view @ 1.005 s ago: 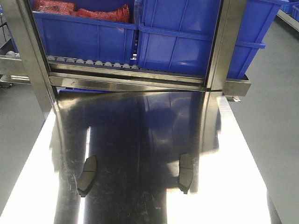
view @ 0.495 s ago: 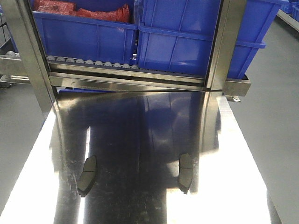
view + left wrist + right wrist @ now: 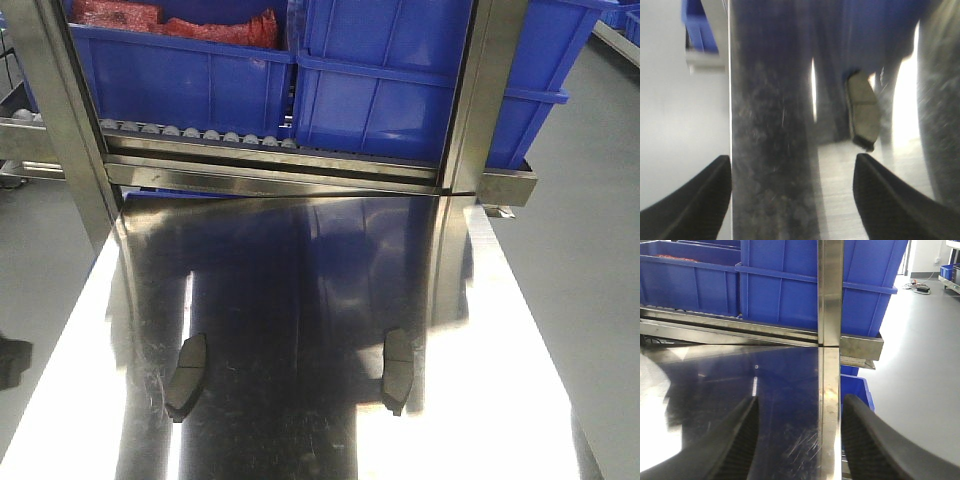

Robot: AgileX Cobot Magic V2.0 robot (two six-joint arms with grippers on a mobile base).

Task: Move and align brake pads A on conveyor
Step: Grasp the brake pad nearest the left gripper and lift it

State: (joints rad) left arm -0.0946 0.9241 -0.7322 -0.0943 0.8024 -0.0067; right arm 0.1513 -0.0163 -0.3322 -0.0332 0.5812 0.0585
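The steel tabletop [image 3: 300, 290] fills the front view, running out from the rack of blue bins [image 3: 380, 90]. Two brake pads lie flat on it, well out from the rack. The left pad [image 3: 187, 377] sits out from the rack's left post, and the right pad [image 3: 397, 370] is nearly in line with its right post. They are well apart, each with its long axis pointing roughly towards the rack. A roller track shows under the bins, but no further pads show in any view.

The left gripper [image 3: 792, 157] is released, its jaws spread wide and empty. In its wrist view what I judge to be the left pad lies ahead, towards the rack, off the jaws' midline and about in line with the finger at that view's right. The left arm is therefore the nearer, and would likely need a sideways shift before closing across the pad's narrow width. That view is blurred, so the pad's groove and tab cannot be made out.

The right gripper [image 3: 800, 399] is likewise spread and empty. It faces the rack's right post and has no pad in view. A dark shape [image 3: 10, 362], cut off at the front view's left edge, cannot be identified.
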